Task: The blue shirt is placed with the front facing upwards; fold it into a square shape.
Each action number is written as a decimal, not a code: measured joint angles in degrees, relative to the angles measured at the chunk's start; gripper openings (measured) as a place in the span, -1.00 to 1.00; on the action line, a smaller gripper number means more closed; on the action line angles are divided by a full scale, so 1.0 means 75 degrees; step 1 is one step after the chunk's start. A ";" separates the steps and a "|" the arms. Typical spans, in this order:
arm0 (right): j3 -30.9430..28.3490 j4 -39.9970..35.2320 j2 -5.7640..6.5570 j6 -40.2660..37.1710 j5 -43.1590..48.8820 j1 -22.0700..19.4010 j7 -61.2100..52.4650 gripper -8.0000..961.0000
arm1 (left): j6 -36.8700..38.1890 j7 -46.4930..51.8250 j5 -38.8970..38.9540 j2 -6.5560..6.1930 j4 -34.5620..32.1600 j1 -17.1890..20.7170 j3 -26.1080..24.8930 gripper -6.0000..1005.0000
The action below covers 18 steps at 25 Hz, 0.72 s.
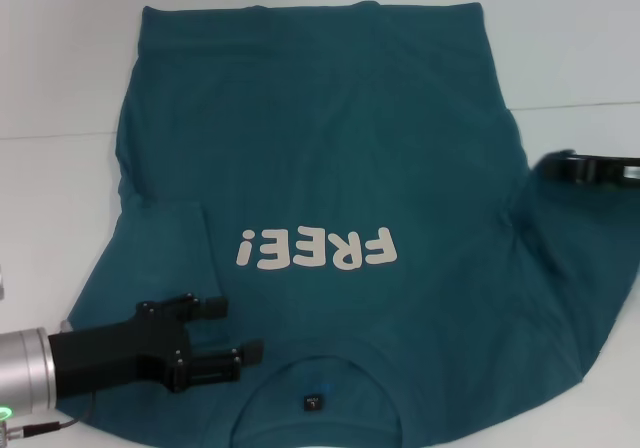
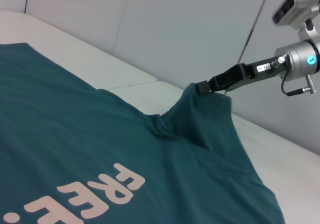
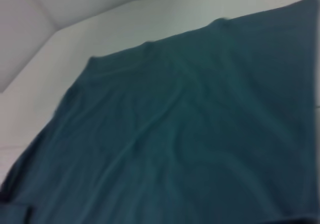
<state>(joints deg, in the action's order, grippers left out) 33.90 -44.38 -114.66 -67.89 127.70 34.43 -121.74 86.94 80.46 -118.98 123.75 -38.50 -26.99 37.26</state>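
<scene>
Blue shirt (image 1: 330, 148): spread front-up on the white worktop (image 1: 60, 58), collar nearest the robot, hem at the far edge. It covers most of the head view.
Lettering (image 1: 318, 249): off-white "FREE!" across the chest, reading upside down from the robot's side.
Neck label (image 1: 312, 403): small and black, just inside the collar at the near edge.
Left sleeve (image 1: 165, 233): folded in over the body, so a straight fold edge runs down the shirt's left side.
Right sleeve (image 2: 207, 114): pulled up off the worktop into a peak, with creases running from the pinched point down toward the armpit.
Left tool (image 1: 238, 328): low over the shirt's near left shoulder, just beside the collar, pointing toward the middle. Its two black fingers (image 1: 205, 306) stand apart with teal cloth visible between them, and nothing is gripped.
Right tool (image 2: 204, 87): at the shirt's right side, level with the sleeve. In the left wrist view its black fingertips are closed on the sleeve cloth and hold it raised.
Right wrist view: teal cloth with soft wrinkles against the white worktop; that arm's own fingers do not show there.
</scene>
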 joint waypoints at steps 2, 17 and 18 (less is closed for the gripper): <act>0.0197 0.0027 -0.0090 0.0019 0.0019 0.0197 0.0001 -0.91 | -0.0031 0.0011 0.0000 0.0000 0.0003 -0.0020 0.0017 0.75; 0.1239 0.0079 -0.0456 0.0457 0.0006 0.0661 -0.0096 -0.29 | -0.0179 0.0201 -0.0061 0.0000 0.0047 -0.0071 0.0036 0.75; 0.1181 0.0078 -0.0443 0.0517 0.0001 0.0566 -0.0132 -0.21 | -0.0179 0.0202 -0.0061 -0.0001 0.0048 -0.0068 0.0034 0.75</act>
<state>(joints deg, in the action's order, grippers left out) 42.76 -43.80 -117.98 -64.01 127.71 38.68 -122.74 85.60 81.98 -119.44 123.75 -38.14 -27.49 37.52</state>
